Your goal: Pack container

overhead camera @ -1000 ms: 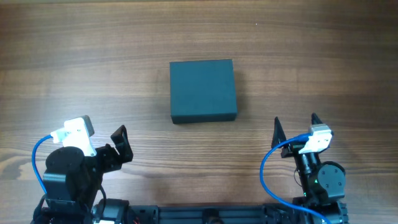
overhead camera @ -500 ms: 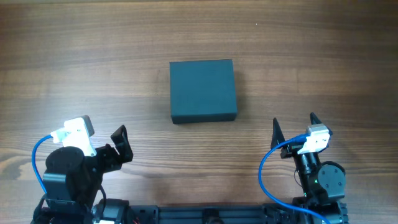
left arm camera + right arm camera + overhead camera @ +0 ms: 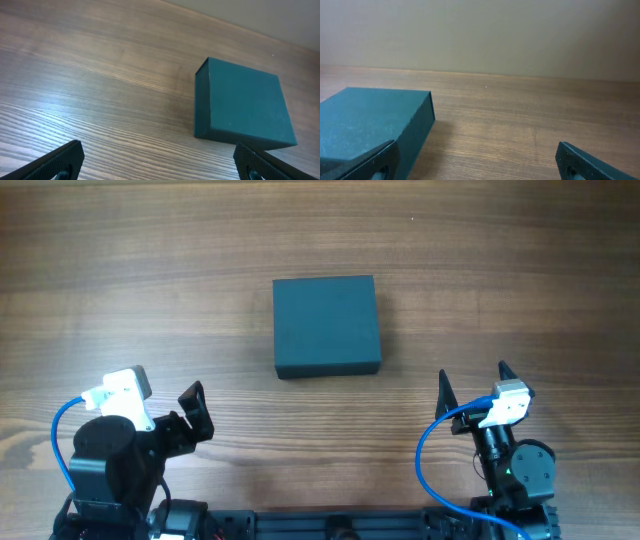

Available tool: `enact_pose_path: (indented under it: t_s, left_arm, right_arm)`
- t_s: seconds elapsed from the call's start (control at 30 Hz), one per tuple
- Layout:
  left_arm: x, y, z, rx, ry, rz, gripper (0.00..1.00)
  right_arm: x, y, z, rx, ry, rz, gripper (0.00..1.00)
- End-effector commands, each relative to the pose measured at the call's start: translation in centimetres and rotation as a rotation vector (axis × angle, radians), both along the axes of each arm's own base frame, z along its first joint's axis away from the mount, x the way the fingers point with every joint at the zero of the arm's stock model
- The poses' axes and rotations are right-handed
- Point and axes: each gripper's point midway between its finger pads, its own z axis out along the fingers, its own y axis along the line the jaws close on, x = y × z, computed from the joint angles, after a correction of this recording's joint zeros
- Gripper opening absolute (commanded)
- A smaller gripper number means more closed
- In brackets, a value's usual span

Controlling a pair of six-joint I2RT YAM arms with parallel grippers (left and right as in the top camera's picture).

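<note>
- Now the container (image 3: 327,325) lies closed in the middle of the desk (image 3: 120,270), ahead of both arms and between them.
- From the left fingers (image 3: 193,410) it lies forward and to the right; from the right fingers (image 3: 446,395) it lies forward and to the left.
- Both pairs are spread wide and hold nothing, well apart from it.
- It looks almost square, so no long axis guides the approach; the right arm seems slightly nearer.

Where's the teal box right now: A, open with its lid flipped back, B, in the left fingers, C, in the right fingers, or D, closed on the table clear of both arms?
D: the container sits shut on the table, apart from the open left fingers and right fingers.
</note>
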Motion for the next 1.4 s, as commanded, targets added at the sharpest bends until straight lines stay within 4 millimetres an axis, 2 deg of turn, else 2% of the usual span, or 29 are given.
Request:
enact_pose_path:
  t_s: [0.0,0.13,0.27,0.4,0.47,0.57,0.73,0.87,1.03,1.13,1.3,1.37]
  left_arm:
    - [0.0,0.1,-0.1,-0.003,0.0,0.014,1.0]
    - [-0.4,0.4,-0.6,0.011,0.022,0.017,1.0]
    - [-2.4,-0.5,-0.9,-0.046,0.027,-0.024,1.0]
    - [-3.6,-0.2,-0.6,-0.054,-0.089,-0.013,1.0]
    - [-3.1,0.4,-0.7,-0.039,-0.161,0.019,1.0]
    - [-1.3,1.2,-0.7,-0.022,-0.304,0.06,1.0]
    - [2.2,1.0,-0.6,0.01,-0.549,0.041,1.0]
    - [3.8,0.9,-0.8,0.016,-0.684,0.04,1.0]
    - [4.7,0.8,-2.6,0.014,-0.7,0.04,1.0]
    - [5.1,0.3,-4.6,0.012,-0.657,0.015,1.0]
    - [5.4,-2.0,-9.2,-0.021,-0.543,-0.116,1.0]
    - [5.3,-2.8,-9.2,0.012,-0.547,-0.179,1.0]
  right_arm:
    - [-0.1,0.2,0.3,-0.013,-0.018,0.016,1.0]
    - [-0.1,0.2,0.3,-0.013,-0.018,0.016,1.0]
    - [-0.1,0.2,0.3,-0.014,-0.018,0.016,1.0]
    - [-0.1,0.2,0.3,-0.013,-0.018,0.016,1.0]
    - [-0.1,0.2,0.3,-0.013,-0.018,0.016,1.0]
    - [-0.1,0.2,0.3,-0.014,-0.018,0.016,1.0]
    - [-0.1,0.2,0.3,-0.013,-0.018,0.016,1.0]
    - [-0.1,0.2,0.3,-0.013,-0.018,0.016,1.0]
    - [-0.1,0.2,0.3,-0.014,-0.018,0.016,1.0]
    - [-0.1,0.2,0.3,-0.014,-0.018,0.016,1.0]
    - [-0.1,0.2,0.3,-0.013,-0.018,0.016,1.0]
    - [-0.1,0.2,0.3,-0.013,-0.018,0.016,1.0]
